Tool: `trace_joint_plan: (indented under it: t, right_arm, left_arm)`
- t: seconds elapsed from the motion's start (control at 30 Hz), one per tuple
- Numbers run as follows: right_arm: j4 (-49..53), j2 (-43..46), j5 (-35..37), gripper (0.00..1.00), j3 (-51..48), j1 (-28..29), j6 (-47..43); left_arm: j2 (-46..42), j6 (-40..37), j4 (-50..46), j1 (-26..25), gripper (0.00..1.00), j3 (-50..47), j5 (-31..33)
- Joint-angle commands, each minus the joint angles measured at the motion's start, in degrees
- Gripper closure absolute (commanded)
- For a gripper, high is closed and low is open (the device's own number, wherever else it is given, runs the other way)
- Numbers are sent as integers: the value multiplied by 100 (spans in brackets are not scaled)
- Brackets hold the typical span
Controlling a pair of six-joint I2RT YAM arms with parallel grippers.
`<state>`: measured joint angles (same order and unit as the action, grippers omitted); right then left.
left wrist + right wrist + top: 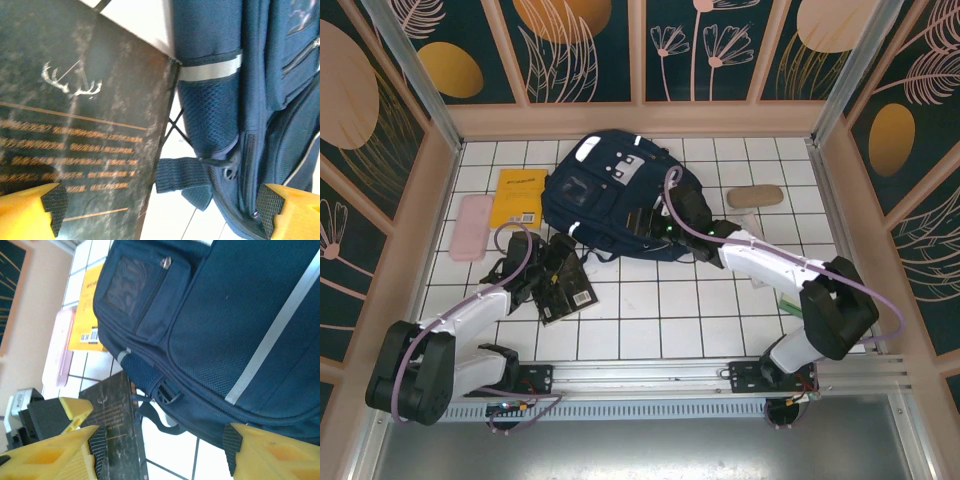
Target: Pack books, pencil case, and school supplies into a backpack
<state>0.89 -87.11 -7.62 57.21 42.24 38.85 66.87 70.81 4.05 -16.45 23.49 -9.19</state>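
The left gripper [162, 202] is held spread wide with the blackish book [75, 125] beneath one finger, while the right gripper [165, 444] is held spread with the backpack [225, 330] just ahead.

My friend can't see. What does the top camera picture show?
A big navy backpack lies on a white tiled table, with two robot arms reaching toward it. The right gripper is at its near edge; the left gripper is open over a dark book. A yellow book and pink case lie to its left, a tan pouch to its right.
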Motion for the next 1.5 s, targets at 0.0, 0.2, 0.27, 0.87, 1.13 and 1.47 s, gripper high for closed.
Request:
trace_joint_plan:
  t: [0.0, 0.2, 0.27, 0.87, 1.13, 1.47]
  right_arm:
    - [-121, -347, -334, 36, 376, 249, -164]
    - [-70, -1125, -855, 40, 971, 684, -377]
    - [63, -1440, -949, 42, 1236, 867, -462]
    - [168, -3146, -1495, 45, 1925, 1314, -563]
    - [246, -3648, -1476, 45, 2203, 1513, -493]
    - [140, -3965, -2071, 47, 2578, 1766, -414]
  left_arm:
    - [-428, -288, -1257, -21, 2, 384, 231]
    - [-801, -828, -2490, 121, 3, 473, 814]
    - [-1040, -889, -2787, 152, 6, 350, 1044]
    - [-1784, -890, -2299, 268, 45, -984, 945]
    - [-1723, -913, -1879, 267, 55, -1241, 582]
    - [-1813, -897, -1600, 266, 62, -1467, 267]
